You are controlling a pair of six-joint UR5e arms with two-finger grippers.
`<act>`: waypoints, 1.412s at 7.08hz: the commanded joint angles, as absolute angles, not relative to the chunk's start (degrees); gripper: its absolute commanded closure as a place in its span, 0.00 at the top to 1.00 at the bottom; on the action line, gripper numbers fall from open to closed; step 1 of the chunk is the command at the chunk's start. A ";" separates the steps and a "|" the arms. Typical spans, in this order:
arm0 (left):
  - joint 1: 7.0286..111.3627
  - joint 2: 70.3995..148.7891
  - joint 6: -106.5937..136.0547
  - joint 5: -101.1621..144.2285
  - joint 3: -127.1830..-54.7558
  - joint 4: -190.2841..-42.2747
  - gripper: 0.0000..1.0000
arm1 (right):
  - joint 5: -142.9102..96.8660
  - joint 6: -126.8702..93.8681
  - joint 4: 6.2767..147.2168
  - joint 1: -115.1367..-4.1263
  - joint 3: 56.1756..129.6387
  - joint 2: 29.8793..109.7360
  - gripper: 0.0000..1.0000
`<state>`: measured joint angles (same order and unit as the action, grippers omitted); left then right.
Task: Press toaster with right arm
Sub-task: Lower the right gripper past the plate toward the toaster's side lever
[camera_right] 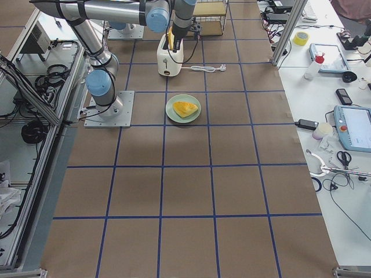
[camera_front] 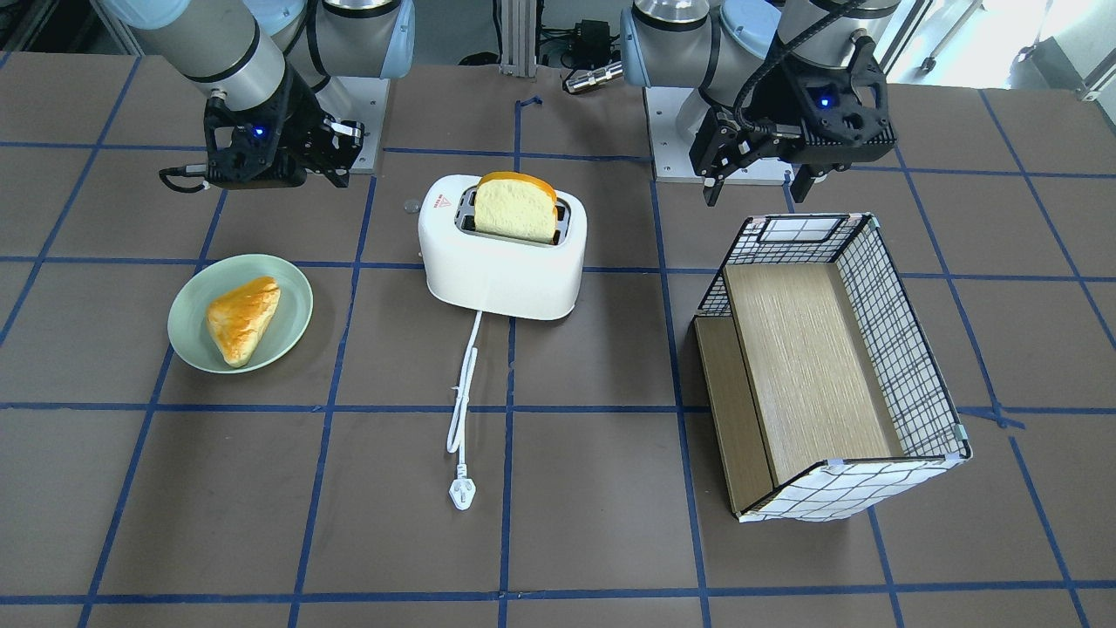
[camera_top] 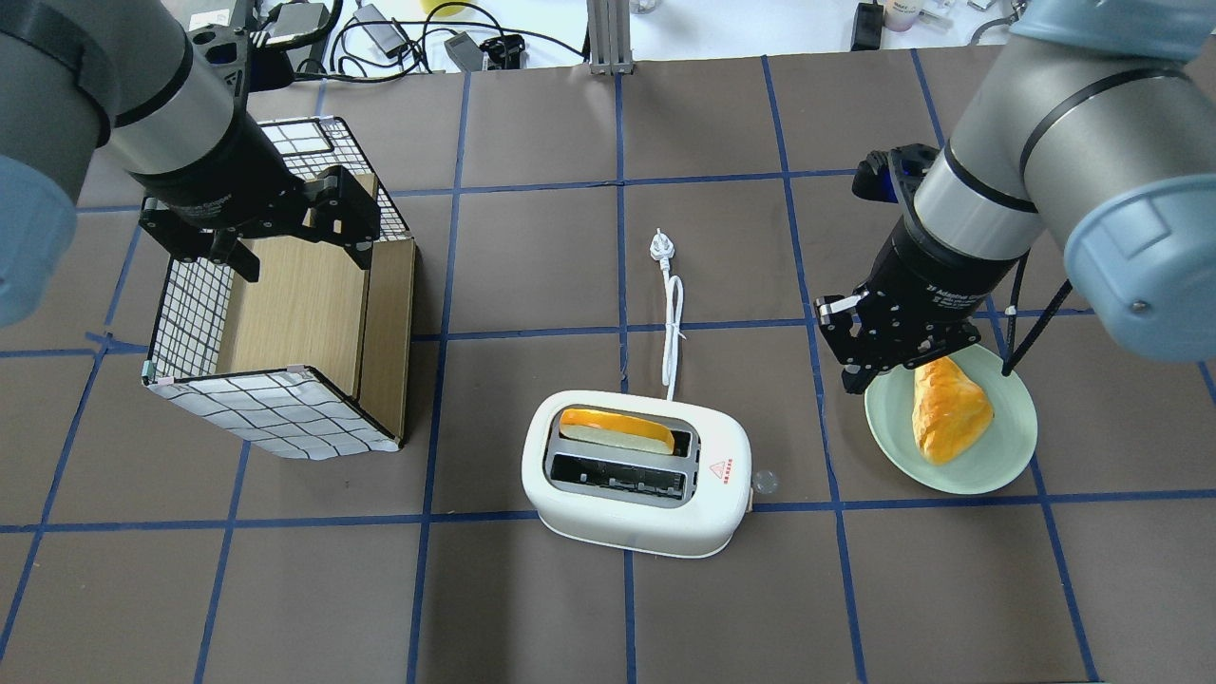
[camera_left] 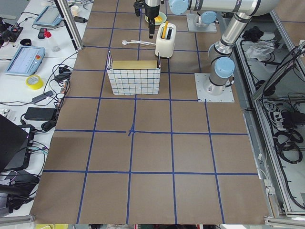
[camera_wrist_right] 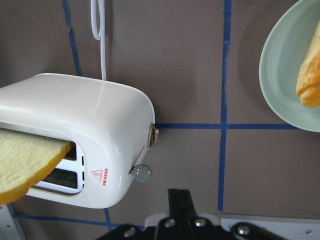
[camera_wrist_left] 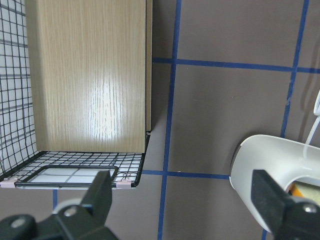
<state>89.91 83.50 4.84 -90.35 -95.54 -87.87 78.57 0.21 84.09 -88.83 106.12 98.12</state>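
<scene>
The white toaster stands mid-table with a bread slice upright in one slot. It also shows in the overhead view. Its clear lever knob sticks out of the end that faces the right arm. My right gripper is shut and empty. It hangs above the table between the toaster and the green plate, apart from the knob. In the right wrist view its fingers sit just below and right of the knob. My left gripper is open and empty over the checked box.
The toaster's white cord and plug trail away across the table. A pastry lies on the green plate beside the right gripper. The open checked box with wooden panels lies on its side on the left arm's side.
</scene>
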 commanded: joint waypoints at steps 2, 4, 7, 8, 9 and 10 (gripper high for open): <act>89.91 83.50 4.83 -90.35 -95.54 -87.89 1.00 | 69.99 2.44 85.16 -88.60 112.21 97.82 0.00; 89.91 83.50 4.83 -90.35 -95.54 -87.89 1.00 | 69.00 2.90 86.13 -88.77 114.34 97.74 0.00; 89.91 83.50 4.83 -90.35 -95.54 -87.89 1.00 | 69.17 2.47 93.15 -88.59 120.23 97.73 0.00; 89.91 83.50 4.83 -90.35 -95.54 -87.89 1.00 | 69.08 2.46 93.16 -88.59 120.32 97.65 0.00; 89.91 83.50 4.83 -90.35 -95.54 -87.80 1.00 | 69.08 2.37 93.16 -88.59 120.32 97.73 0.00; 89.91 83.50 4.83 -90.35 -95.54 -87.80 1.00 | 69.08 2.55 93.16 -88.68 120.41 97.65 0.00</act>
<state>89.91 83.50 4.83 -90.35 -95.54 -87.83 69.09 2.46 93.07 -88.61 120.27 97.69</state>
